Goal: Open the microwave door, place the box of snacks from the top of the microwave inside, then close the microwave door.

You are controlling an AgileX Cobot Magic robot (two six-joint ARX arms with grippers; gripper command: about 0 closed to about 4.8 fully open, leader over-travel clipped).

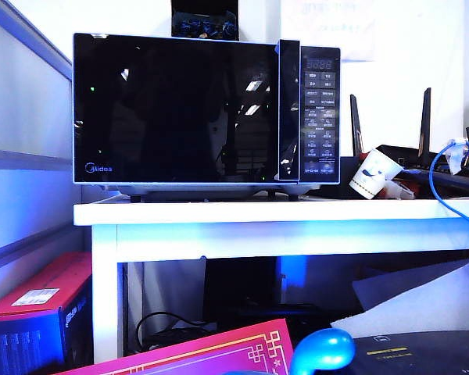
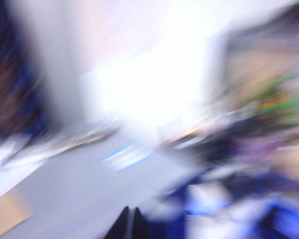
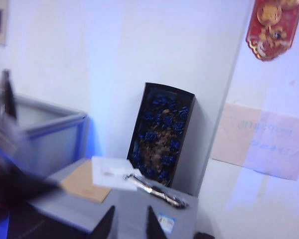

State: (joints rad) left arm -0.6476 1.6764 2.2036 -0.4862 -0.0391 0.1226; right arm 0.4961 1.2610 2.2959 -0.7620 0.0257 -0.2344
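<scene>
One microwave (image 1: 207,113) stands on the white bench (image 1: 281,212) in the exterior view, its microwave door (image 1: 176,109) shut flush against the body, the glossy black glass reflecting the room and the tall handle strip (image 1: 288,109) running down beside the keypad (image 1: 320,117). On top of the oven, at the back against the wall, a dark box with blue pieces (image 1: 205,27) leans upright; the right wrist view shows the same box (image 3: 162,133) close up, with papers (image 3: 112,173) and a flat brown card (image 3: 84,186) lying on the grey top surface before it. No clear tub of snacks can be made out in any view. To the right of the microwave on the bench, a white paper cup (image 1: 374,173) lies tilted among dark clutter, with a blue cable (image 1: 438,183) looping past it. Neither arm appears in the exterior view. The right end effector (image 3: 130,221) shows two dark fingertips standing a narrow gap apart with nothing between them, hovering above the microwave's top. The left end effector (image 2: 129,224) is only a dark pair of tips pressed nearly together in a heavily blurred picture, and it grips nothing.
</scene>
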